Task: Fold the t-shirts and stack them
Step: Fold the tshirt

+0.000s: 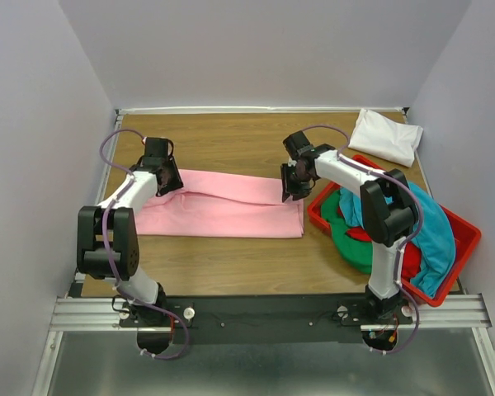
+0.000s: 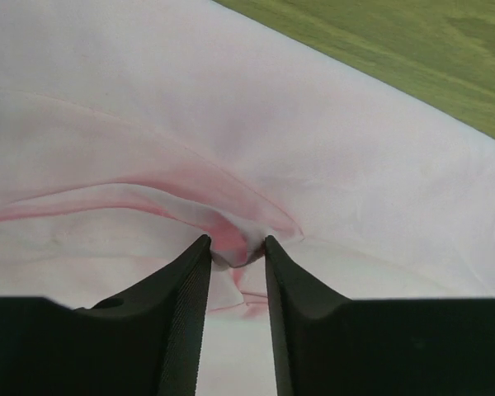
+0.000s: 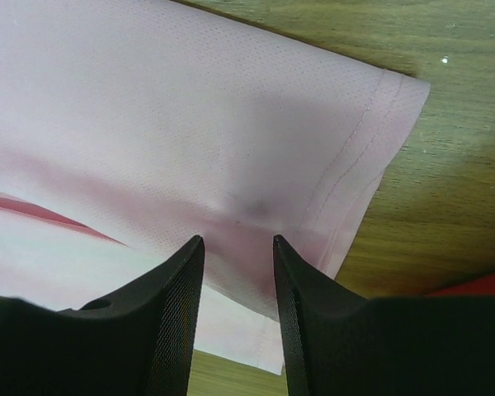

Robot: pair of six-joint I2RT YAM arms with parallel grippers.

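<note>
No legible text, labels, brands, numbers, signs anywhere

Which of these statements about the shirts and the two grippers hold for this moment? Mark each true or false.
1. The pink t-shirt lies spread on the table. True.
2. The white t-shirt is inside the red bin. False: it lies folded on the table, beyond the bin.
3. The left gripper has pink cloth bunched between its fingertips. True.
4. The right gripper hangs over the red bin. False: it is at the pink t-shirt's right end, by the stitched hem.
</note>
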